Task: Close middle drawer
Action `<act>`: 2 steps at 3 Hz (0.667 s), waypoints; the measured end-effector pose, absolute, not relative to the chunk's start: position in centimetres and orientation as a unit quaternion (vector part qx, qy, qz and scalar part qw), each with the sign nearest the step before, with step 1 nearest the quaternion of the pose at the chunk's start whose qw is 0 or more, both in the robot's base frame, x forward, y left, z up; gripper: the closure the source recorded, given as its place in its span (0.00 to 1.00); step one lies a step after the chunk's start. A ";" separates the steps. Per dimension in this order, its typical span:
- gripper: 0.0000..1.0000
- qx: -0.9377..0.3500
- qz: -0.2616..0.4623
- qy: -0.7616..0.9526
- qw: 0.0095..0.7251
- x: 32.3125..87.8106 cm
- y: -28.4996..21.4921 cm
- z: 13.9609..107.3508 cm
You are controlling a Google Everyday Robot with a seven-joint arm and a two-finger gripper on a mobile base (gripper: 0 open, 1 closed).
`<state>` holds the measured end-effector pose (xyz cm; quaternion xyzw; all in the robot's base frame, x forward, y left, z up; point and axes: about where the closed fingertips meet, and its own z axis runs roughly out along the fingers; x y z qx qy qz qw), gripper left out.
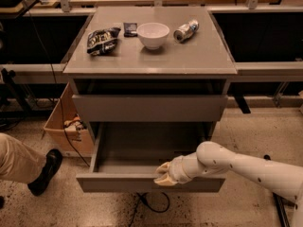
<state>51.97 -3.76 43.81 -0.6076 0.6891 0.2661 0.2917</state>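
One drawer stands pulled well out, the middle drawer (142, 148), low in the cabinet below the upper drawer front (149, 108). Its grey box is bare inside. The gripper (163, 174) sits at the top edge of its front panel, right of centre and apparently touching it. The arm reaches in from the right.

Step in hand, by my reading: contact made at the front, push not yet finished — the drawer is still far from shut. The next move calls for a straight push toward the cabinet, kept level so the gripper does not slip over the edge into the box.

Hard to make out:
- the gripper looks partly open
- whether it presses the outer face or only rests on the rim
- the lowest drawer — nothing of it shows under the open front
- the upper drawer looks slightly ajar, its interior in shadow
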 end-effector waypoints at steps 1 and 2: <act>0.16 -0.621 0.257 0.673 0.308 55.7 -1.7 44.4; 0.00 -0.634 0.247 0.657 0.324 59.0 0.1 44.9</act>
